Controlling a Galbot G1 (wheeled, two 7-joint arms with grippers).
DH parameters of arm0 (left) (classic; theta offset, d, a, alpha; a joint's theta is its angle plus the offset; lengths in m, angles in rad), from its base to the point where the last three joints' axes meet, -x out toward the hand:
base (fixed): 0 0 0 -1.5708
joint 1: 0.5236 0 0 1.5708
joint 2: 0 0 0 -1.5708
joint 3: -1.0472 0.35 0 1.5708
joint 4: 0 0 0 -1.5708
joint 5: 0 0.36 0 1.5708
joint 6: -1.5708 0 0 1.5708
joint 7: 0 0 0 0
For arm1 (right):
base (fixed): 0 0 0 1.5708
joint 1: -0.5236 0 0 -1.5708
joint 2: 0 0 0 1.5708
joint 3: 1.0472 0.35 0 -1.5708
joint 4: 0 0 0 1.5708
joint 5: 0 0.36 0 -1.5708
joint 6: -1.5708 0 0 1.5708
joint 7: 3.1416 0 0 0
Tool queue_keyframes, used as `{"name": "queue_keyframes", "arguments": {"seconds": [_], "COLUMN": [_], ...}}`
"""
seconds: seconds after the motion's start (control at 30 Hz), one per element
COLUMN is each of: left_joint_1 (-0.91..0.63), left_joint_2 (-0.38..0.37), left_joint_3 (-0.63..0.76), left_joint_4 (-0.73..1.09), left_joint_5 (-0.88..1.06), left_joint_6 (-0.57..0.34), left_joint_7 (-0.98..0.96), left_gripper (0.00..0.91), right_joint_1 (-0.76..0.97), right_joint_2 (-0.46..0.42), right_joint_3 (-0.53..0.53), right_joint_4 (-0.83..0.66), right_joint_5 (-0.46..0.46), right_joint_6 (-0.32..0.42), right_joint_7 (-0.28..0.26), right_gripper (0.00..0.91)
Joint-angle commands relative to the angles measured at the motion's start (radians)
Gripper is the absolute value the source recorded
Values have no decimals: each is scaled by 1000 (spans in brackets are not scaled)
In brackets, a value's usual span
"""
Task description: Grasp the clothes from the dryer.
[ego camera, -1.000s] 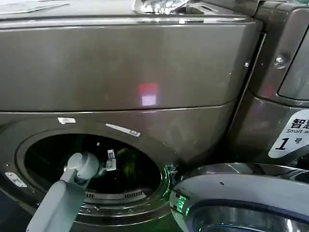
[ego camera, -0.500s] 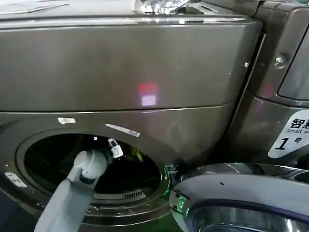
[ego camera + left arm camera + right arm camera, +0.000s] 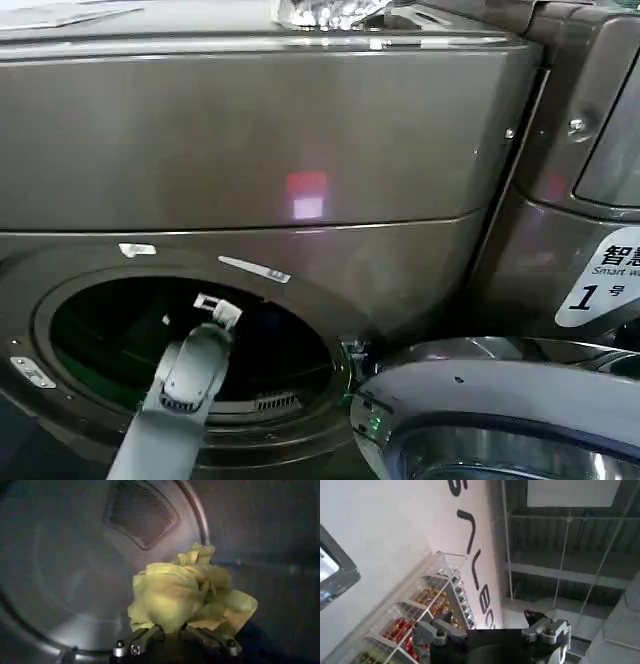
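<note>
One Arm Inside the Drum, Cloth Between Its Fingers

One arm is at work. Nearest the viewer, the open porthole door [image 3: 500, 410] stands at the lower right of the head view, its chrome ring facing up. Beside it, the left arm reaches up from below into the round porthole of the dryer [image 3: 250, 150], and the left end effector [image 3: 215, 310] sits just inside the opening, under its upper rim.

In the left wrist view, the left end effector [image 3: 172, 639] has its two fingers [image 3: 142, 639] set narrowly apart, with the lower edge of the clothes [image 3: 185, 592] sitting between the fingertips. The yellow-green bundle is crumpled and stands up from the fingers, inside the drum. Whether the fingers press the fabric firmly cannot be told.

Behind the bundle, the curved metal drum wall [image 3: 65, 580] carries a perforated vent panel [image 3: 140, 512] at the back.

The right end effector [image 3: 492, 627] is parked away from the machine, fingers spread wide and empty, pointing toward a white wall [image 3: 395, 540] with dark lettering, a wire rack of goods [image 3: 425, 610], and the ceiling framing.
</note>
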Motion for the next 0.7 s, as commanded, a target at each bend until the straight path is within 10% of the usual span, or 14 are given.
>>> {"name": "queue_keyframes", "arguments": {"seconds": [0.03,0.7], "left_joint_1": [292,404], "left_joint_2": [-107,-141], "left_joint_3": [-25,-78], "left_joint_4": [-248,-344], "left_joint_5": [-48,-40], "left_joint_6": [-52,-33], "left_joint_7": [-111,-94], "left_gripper": [0,0], "right_joint_1": [-10,0], "right_joint_2": [1,4], "right_joint_3": [40,32], "right_joint_4": [-9,-1], "right_joint_5": [15,13], "right_joint_6": [3,-19], "right_joint_7": [16,26], "right_gripper": [907,907]}}
